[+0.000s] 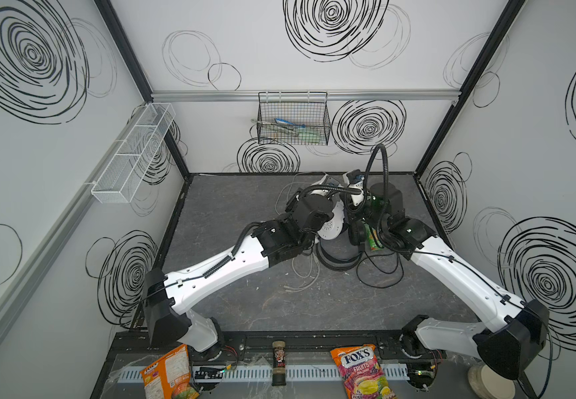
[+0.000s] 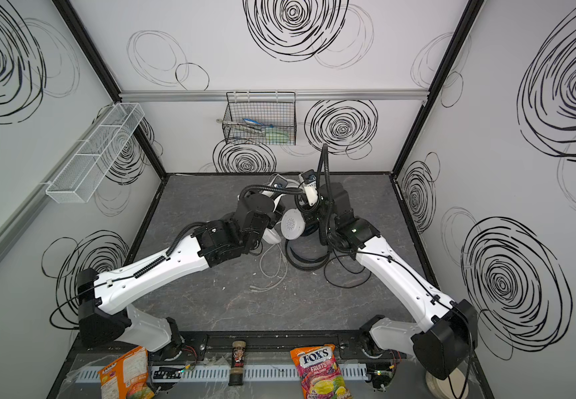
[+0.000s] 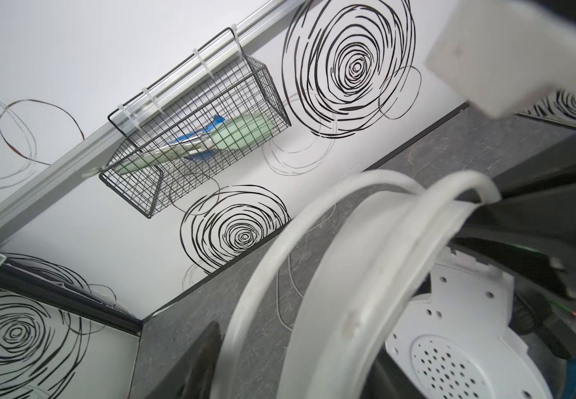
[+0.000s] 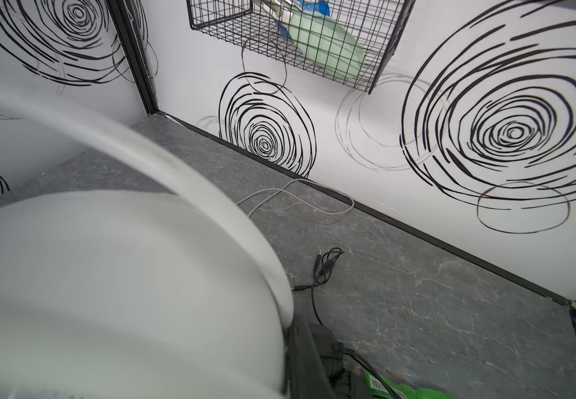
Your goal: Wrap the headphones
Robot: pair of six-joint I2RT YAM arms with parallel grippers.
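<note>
My right fingers are together, hidden behind the white plastic over-ear headset (image 1: 329,226) mid-table; my left fingers (image 3: 203,362) are apart. Its loose white cable (image 1: 305,273) could snag the black blue-lined headset (image 1: 338,259) alongside.

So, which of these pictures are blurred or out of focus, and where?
Right wrist view: the white headphones, close to the lens, are soft and smeared, while the table and black cable behind are sharp. Left wrist view: the headband is blurred, the wire basket crisp. Both top views: sharp, evenly lit, no glare.
</note>
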